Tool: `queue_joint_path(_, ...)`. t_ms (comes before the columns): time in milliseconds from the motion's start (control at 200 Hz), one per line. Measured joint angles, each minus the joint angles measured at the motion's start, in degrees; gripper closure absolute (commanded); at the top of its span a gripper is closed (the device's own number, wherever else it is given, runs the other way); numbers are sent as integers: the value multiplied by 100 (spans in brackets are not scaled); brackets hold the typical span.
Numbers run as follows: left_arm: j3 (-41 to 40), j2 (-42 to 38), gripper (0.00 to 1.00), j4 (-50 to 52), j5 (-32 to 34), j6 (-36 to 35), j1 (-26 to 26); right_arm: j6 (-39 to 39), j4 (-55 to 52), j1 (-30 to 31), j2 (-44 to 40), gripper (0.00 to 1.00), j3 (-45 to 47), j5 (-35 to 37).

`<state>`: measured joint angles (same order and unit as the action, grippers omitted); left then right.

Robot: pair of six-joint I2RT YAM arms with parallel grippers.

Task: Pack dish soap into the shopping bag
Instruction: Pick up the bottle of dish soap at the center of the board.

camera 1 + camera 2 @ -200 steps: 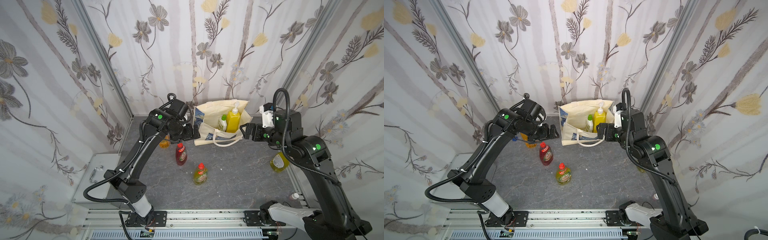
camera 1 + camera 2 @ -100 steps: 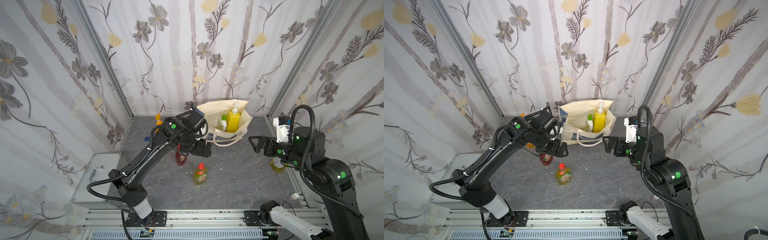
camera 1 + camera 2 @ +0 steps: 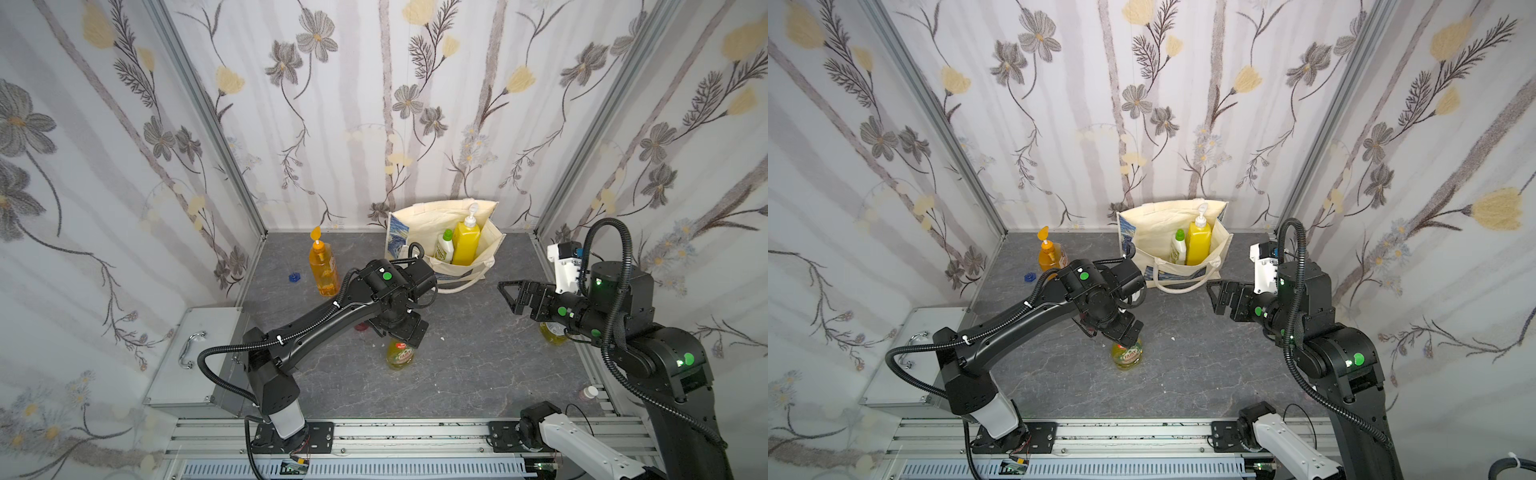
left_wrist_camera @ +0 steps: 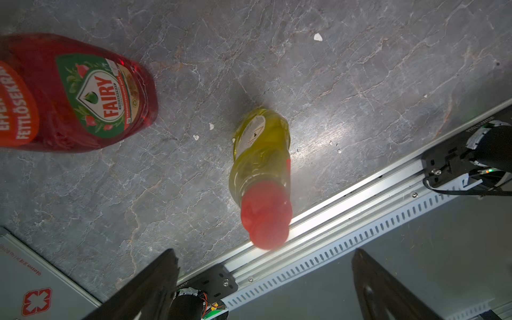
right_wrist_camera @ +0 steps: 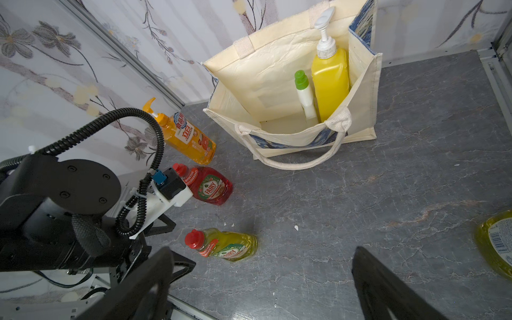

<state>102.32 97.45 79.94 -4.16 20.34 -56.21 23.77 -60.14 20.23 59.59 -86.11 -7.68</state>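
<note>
The red bottle (image 4: 83, 97) reads "FAIRY" on a green shield-shaped label, with an orange sticker beside it saying "FETTLÖSEKRA…"; it stands on the tabletop (image 3: 457, 365), a grey surface veined like marble. Near it a yellow-green bottle (image 3: 1127, 353), clear plastic with a red cap, carries the same "FAIRY" shield. The left end effector (image 3: 1125, 328) hangs right over that cap with its fingers (image 4: 155, 277) spread wide and nothing between them. A second yellow-green bottle (image 3: 552, 332) sits at the tabletop's right edge, half hidden under the right arm, showing a barcode label in the right wrist view. The right end effector (image 3: 509, 297) is in the air between this bottle and the bag (image 3: 411, 220), fingers apart and empty. The bag is boxy cream canvas with a blue swirl print outside, one looped handle drooping onto the tabletop, standing by the back wall. Inside it are a yellow pump bottle (image 3: 465, 245) with a white pump and, touching it, a slim white bottle (image 3: 444, 249) with a green cap. To its left an orange pump bottle (image 3: 323, 270) stands upright, its label in Chinese characters. A small blue cap (image 3: 294, 277) lies beside it. A metal case (image 3: 199, 353) with a handle sits off the tabletop's left edge, a red cross printed on it.
</note>
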Motion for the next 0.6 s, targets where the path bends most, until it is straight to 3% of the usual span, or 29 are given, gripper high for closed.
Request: queue_joint_path(600,-892,44,7,-968,-205,-358,308,7,-247,-59,-149,0,11,-122)
